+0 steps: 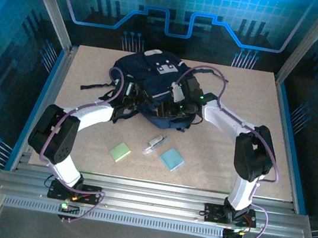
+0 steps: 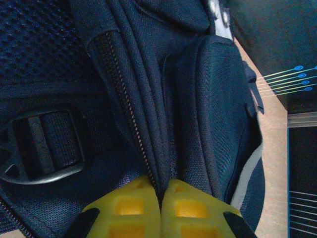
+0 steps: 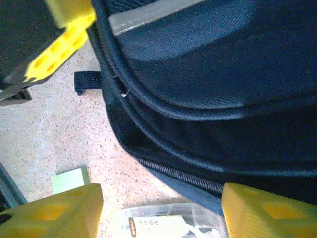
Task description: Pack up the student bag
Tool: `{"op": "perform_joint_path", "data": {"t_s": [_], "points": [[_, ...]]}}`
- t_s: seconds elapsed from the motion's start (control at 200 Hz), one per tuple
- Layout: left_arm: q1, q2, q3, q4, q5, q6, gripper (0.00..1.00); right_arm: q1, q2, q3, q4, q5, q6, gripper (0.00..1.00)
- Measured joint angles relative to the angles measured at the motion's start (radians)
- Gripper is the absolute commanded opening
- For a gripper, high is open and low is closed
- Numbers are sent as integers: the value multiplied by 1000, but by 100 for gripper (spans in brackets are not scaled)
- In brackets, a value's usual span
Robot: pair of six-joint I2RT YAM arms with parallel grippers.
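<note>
The bag (image 1: 152, 85) lies at the far middle of the table (image 1: 256, 109), its white patches turned toward the far edge. Both my arms reach in to its near side, one from each flank.

My left gripper (image 2: 161, 210) has its yellow fingers (image 2: 129, 210) pressed together on a fold of the bag's navy fabric. They pinch it just beside the zipper (image 2: 124, 109), which runs up and away from them. A black buckle (image 2: 44, 148) on a strap sits off to the left in that wrist view.

My right gripper (image 3: 161, 213) has its fingers (image 3: 54, 208) wide apart, with nothing held between them. It hangs at the bag's near lower edge, above the speckled tabletop; I cannot tell whether it touches the fabric. Beyond the gap between those fingers lies a clear packet (image 3: 158, 225), and a green pad (image 3: 69, 179) shows just by the left finger.

From above, the green pad, the packet and a blue pad (image 1: 172, 159) lie in a loose row on the table, between the bag and my bases, none of them touching the bag
</note>
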Motion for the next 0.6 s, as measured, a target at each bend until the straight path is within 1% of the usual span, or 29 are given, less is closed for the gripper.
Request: {"op": "perform_joint_path", "data": {"t_s": [0.345, 0.52, 0.6], "points": [[2, -18, -2, 0, 0, -29, 0, 6, 125, 0, 137, -79, 27, 75], [4, -24, -20, 17, -8, -54, 0, 13, 147, -6, 199, -90, 54, 74], [5, -29, -26, 26, -14, -61, 0, 16, 146, -33, 257, -95, 85, 72]]}}
